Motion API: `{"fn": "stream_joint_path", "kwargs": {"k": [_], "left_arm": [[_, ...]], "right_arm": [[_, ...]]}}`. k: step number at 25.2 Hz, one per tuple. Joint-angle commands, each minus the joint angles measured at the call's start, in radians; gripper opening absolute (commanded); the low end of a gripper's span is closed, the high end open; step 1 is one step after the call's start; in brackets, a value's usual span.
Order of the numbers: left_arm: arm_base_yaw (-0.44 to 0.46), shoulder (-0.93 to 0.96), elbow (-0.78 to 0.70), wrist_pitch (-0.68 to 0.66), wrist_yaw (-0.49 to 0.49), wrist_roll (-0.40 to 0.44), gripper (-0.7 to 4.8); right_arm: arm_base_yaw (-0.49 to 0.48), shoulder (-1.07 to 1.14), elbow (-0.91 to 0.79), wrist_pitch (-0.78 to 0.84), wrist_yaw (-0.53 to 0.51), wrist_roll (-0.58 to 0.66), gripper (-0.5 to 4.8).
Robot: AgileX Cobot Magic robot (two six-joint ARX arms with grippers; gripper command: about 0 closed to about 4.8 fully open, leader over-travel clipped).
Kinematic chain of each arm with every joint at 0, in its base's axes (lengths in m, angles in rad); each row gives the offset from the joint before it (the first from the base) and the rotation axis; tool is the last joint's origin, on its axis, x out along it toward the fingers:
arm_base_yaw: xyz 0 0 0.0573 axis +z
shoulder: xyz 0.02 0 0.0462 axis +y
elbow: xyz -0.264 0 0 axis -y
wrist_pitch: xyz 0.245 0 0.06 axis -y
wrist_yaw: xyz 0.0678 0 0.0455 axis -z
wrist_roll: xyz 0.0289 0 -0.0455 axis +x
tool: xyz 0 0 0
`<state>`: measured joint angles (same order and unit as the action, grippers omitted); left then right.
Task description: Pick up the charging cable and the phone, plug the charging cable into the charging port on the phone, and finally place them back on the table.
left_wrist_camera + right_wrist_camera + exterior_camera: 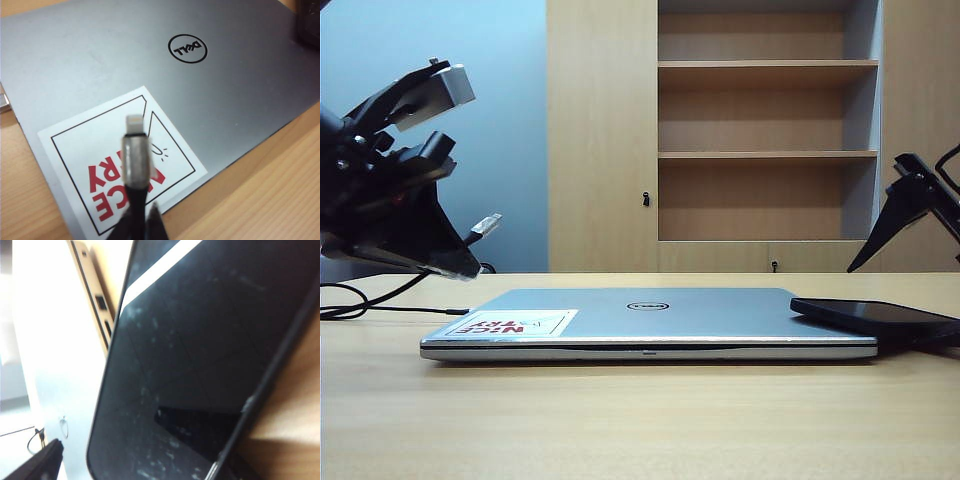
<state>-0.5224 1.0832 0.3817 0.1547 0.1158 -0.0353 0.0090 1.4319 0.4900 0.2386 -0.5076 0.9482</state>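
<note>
Left gripper (455, 255), at nine o'clock of the exterior view, is clamped on the thin black charging cable (136, 165), silver plug above the closed silver laptop (650, 322). The flat black glossy phone (875, 316) lies at three o'clock, one end propped on the laptop's edge. Right gripper (910, 215) straddles it, jaws spread wide.

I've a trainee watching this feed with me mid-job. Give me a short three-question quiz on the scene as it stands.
1. True or false: the left gripper holds the charging cable above the table.
2. What does the phone partly rest on? A) the laptop B) a shelf C) a box
3. Fill in: the right gripper is ____ and holds nothing.

Key: 1 true; 2 A; 3 open.
</note>
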Motion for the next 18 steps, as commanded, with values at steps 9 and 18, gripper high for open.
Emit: {"fn": "stream_joint_path", "kwargs": {"k": [9, 18], "left_arm": [[0.001, -0.001, 0.000, 0.013, 0.002, 0.001, -0.06], [0.001, -0.001, 0.000, 0.012, 0.002, 0.002, -0.06]], "right_arm": [[0.002, 0.002, -0.002, 0.009, 0.034, 0.025, 4.22], [0.002, 0.002, -0.001, 0.009, 0.035, 0.025, 2.95]]}}
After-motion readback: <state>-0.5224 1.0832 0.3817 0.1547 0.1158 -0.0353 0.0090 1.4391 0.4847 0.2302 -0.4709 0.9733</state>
